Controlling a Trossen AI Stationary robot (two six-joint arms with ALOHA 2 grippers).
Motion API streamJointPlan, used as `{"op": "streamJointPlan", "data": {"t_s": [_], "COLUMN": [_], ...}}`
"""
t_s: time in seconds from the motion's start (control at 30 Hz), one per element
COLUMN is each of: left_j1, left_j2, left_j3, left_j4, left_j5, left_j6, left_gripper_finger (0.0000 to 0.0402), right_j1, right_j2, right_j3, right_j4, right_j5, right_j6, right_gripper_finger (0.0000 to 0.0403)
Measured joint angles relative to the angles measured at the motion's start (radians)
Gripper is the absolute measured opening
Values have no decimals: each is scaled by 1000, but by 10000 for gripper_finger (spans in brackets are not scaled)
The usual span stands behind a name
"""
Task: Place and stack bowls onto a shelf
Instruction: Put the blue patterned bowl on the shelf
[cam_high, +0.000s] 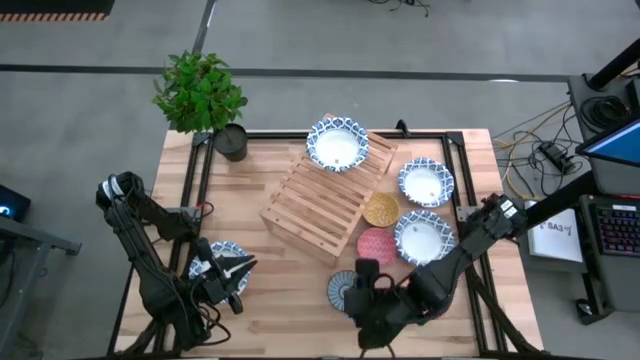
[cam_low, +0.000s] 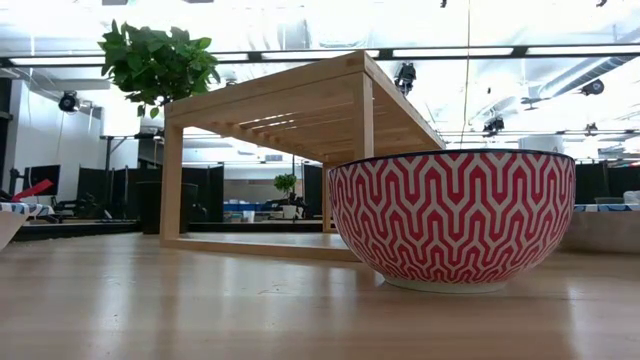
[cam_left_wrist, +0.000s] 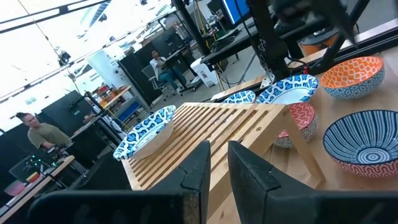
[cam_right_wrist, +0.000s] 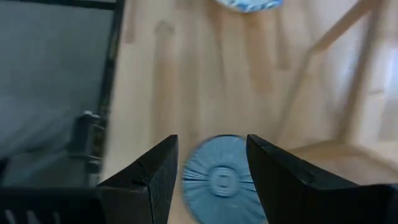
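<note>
The slatted wooden shelf (cam_high: 320, 205) lies askew mid-table, and one white bowl with a blue rim (cam_high: 337, 143) sits on its far end. Two more such bowls (cam_high: 425, 182) (cam_high: 424, 237) stand right of it on the table, as do the mustard bowl (cam_high: 381, 209) and the pink-red bowl (cam_high: 377, 245). A fourth blue-rimmed bowl (cam_high: 220, 256) sits beside my left gripper (cam_high: 240, 268), whose fingers stand almost together. My right gripper (cam_high: 362, 280) hovers open over the teal bowl (cam_right_wrist: 221, 177). The left wrist view shows an orange bowl (cam_left_wrist: 351, 74).
A potted plant (cam_high: 205, 100) stands at the table's far left corner. A black frame rail (cam_high: 460, 150) runs along the table edges. Bare wood lies between the two arms at the near edge. People sit at desks in the room behind (cam_left_wrist: 163, 65).
</note>
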Motion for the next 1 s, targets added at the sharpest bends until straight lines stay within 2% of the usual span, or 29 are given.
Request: {"op": "streamJointPlan", "data": {"t_s": [0.17,0.4,0.47,0.7,1.0], "left_j1": [2,2,3,12,15], "left_j2": [0,0,0,1,1], "left_j3": [0,0,0,0,-1], "left_j4": [1,3,3,5,5], "left_j5": [-1,-2,-2,-2,-2], "left_j6": [0,0,0,-1,-1], "left_gripper_finger": [39,39,39,39,39], "right_j1": [0,2,2,0,-6], "right_j2": [0,1,14,109,157], "right_j3": [-116,-240,-258,-229,-205], "right_j4": [115,142,162,159,121], "right_j5": [-59,-76,-110,-173,-170], "right_j6": [53,83,97,101,71], "right_gripper_finger": [190,192,192,192,192]}}
